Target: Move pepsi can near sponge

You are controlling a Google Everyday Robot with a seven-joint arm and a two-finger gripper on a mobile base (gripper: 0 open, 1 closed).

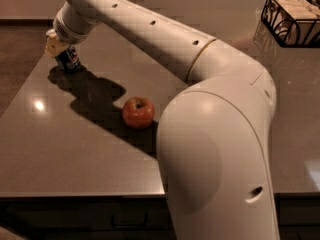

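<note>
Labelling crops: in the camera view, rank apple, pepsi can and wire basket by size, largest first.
1. wire basket, cut off by the frame
2. apple
3. pepsi can, top hidden by the gripper at the table's far-left corner

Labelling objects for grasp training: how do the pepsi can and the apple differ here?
The pepsi can is dark blue and cylindrical; the apple is red-orange and round. The pepsi can stands far left, at the gripper; the apple sits alone, mid-table. Both rest upright on the table.
</note>
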